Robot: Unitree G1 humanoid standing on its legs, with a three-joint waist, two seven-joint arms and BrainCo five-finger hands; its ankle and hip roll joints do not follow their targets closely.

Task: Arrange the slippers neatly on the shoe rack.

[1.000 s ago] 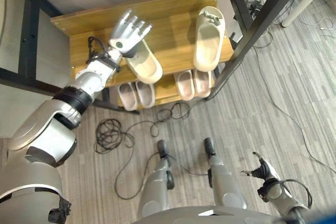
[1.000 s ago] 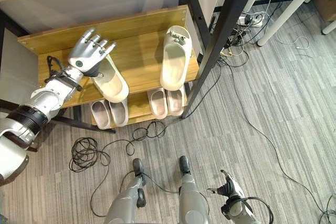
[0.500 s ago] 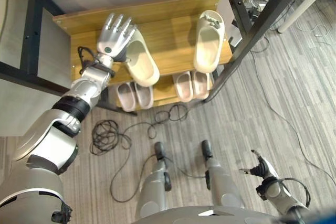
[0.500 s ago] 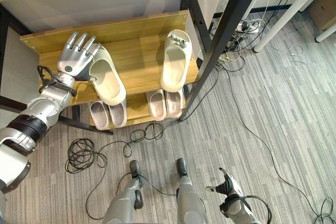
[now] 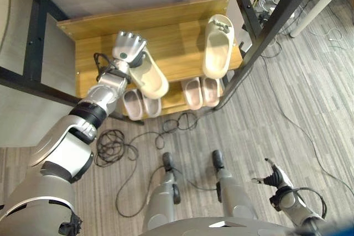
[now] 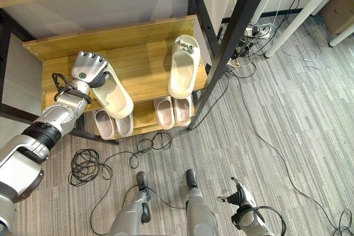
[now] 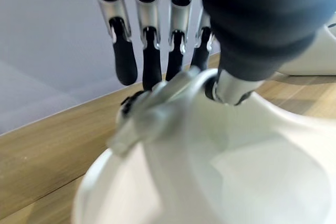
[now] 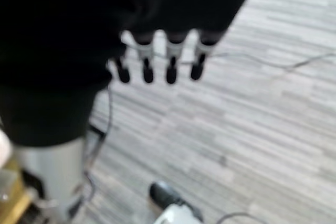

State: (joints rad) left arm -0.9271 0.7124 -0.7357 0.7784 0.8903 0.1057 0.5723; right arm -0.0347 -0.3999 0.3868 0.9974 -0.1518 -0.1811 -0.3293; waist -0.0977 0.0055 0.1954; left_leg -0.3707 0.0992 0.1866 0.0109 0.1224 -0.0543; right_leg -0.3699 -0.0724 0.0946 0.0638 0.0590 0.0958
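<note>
The rack [image 5: 182, 37] is matt grained wood; the slippers [image 5: 217, 48] look smooth cream plastic; the floor [image 5: 310, 103] is grey woodgrain.

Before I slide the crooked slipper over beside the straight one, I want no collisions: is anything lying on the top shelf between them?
Nothing visible. Bare shelf lies between the crooked slipper, where the left hand is, and the straight slipper.
</note>
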